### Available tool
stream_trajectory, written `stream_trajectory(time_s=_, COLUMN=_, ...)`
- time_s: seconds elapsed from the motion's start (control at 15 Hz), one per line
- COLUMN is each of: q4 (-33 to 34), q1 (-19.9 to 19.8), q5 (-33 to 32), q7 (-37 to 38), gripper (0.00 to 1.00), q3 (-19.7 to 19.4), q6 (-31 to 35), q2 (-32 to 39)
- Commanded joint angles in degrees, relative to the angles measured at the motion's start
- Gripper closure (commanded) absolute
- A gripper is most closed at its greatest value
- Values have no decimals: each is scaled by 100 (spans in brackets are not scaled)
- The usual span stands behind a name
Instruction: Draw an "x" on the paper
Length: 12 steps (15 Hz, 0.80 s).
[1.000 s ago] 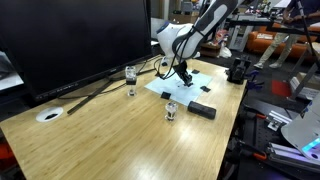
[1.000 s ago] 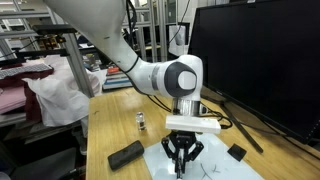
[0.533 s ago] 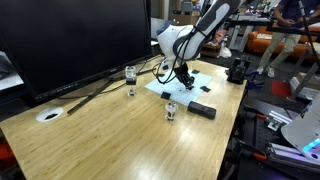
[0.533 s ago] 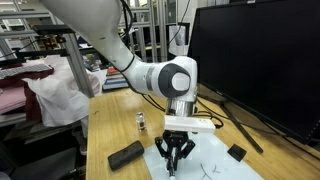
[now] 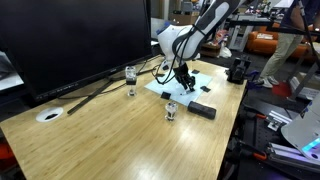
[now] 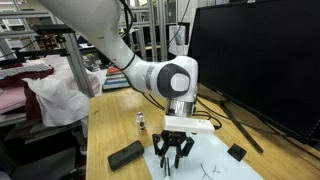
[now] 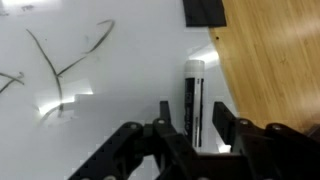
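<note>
Jaws stand part-open over the wooden tabletop (image 5: 120, 140). Beneath them the paper (image 7: 120, 60) lies flat, marked with dark crossing strokes (image 7: 62, 62). A black-and-white marker (image 7: 194, 100) lies between the jaws; contact is unclear.

In an exterior view the paper (image 6: 220, 165) is running off the bottom edge of the picture, and the gripper (image 6: 172, 163) is hiding the part of the sheet beneath it. In the wrist view the fingers (image 7: 225, 125) are being cut off by the lower edge, the black tape piece (image 7: 205, 10) at the paper's corner is being clipped by the top edge, and the pen strokes (image 7: 57, 76) are trailing off the left edge. The marker (image 7: 193, 95) between the jaws is appearing blurred, so contact with it is not showing clearly.
</note>
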Motion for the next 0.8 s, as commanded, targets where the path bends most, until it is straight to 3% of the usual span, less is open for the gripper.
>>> stream_trajectory(time_s=0.0, q4=17, q1=18, q5=65, q7=-50, gripper=44, q3=-28, q6=-15, q2=-2)
stream_trajectory(time_s=0.2, q4=12, q1=-4, q5=102, q7=-99, gripper=28, q3=-30, q6=-16, q2=-23)
stream_trajectory(time_s=0.73, q4=6, q1=-4, q5=104, q7=-101, gripper=27, q3=-30, q6=-16, q2=-24)
